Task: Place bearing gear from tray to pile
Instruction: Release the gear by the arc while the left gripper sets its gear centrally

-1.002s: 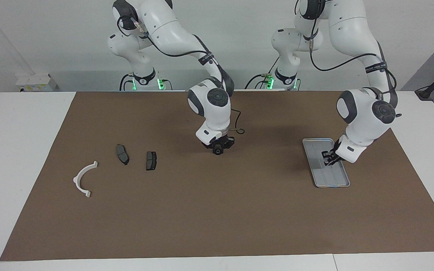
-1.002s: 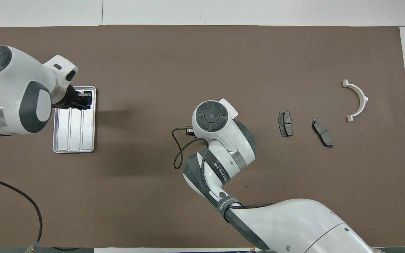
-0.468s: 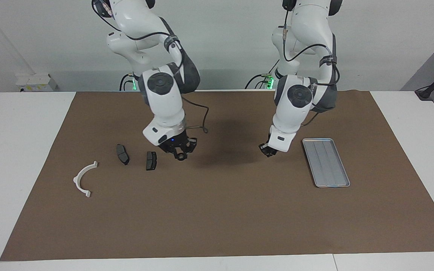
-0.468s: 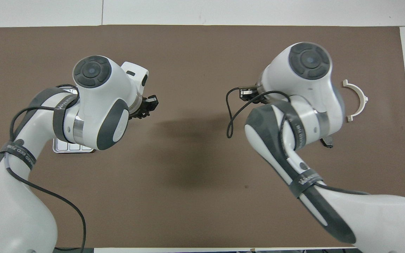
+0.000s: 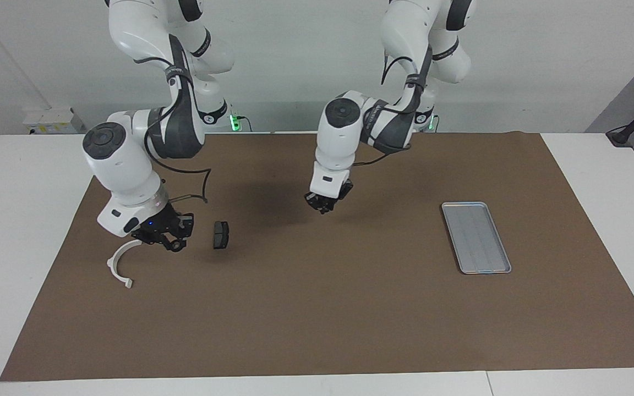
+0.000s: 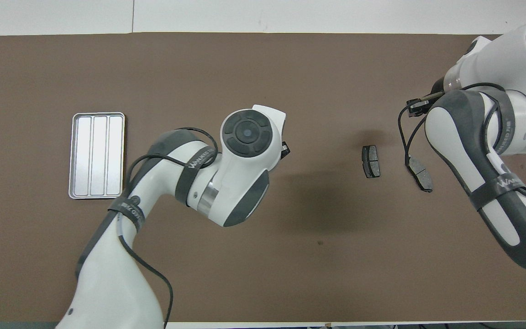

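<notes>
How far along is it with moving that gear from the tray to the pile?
Nearly there. The tray lies bare. The right gripper hangs low between the pile's white bracket and a brake pad, apparently holding a small dark round part, likely the gear. Left to do: set it down, let go. The left gripper is moving, shut on something, over the mat's middle.

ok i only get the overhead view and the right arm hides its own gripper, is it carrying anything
Observer: Yes. The right gripper hangs low beside the white bracket, shut on a small dark bearing gear.
Operator: and the left gripper, its wrist covers it for me
Observer: The left gripper is shut on something. It hangs over bare mat, between the brake pad and the tray.
</notes>
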Motion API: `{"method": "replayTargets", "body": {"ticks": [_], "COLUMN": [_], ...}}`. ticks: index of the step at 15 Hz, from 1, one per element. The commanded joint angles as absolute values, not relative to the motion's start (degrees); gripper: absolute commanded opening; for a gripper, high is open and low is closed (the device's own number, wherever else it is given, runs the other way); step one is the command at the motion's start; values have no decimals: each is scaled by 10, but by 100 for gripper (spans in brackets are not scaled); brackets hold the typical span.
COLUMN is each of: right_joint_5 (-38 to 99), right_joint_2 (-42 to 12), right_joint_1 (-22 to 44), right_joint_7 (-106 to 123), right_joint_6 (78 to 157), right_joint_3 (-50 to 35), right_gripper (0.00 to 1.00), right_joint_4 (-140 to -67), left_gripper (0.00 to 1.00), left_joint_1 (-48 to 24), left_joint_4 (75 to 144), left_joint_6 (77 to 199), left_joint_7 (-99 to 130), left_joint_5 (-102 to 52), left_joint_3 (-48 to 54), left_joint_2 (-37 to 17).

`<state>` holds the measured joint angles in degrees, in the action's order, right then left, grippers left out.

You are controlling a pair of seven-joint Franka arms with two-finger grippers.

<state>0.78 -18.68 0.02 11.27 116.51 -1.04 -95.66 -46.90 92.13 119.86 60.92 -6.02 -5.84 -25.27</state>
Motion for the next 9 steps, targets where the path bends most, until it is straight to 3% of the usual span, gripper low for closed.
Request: {"method": "replayTargets", "body": {"ticks": [1,9], "right_joint_5": [6,5], "right_joint_2": [-201,-216], "right_joint_1": [-28,-49], "right_joint_7": [153,185], "right_joint_6": [1179,1272], "right_joint_3": [-19,-18], "right_gripper": [0,0], "right_joint_4": [-957,-1027], "left_gripper": [0,0], "left_joint_1": [-475,-490], "left_joint_4": [882,924], "left_joint_6": [1219,1274], "left_joint_7": [613,633], "left_joint_5": [-74,-76], "left_joint_3": [-70,-70], "left_joint_2": [-301,-315]}}
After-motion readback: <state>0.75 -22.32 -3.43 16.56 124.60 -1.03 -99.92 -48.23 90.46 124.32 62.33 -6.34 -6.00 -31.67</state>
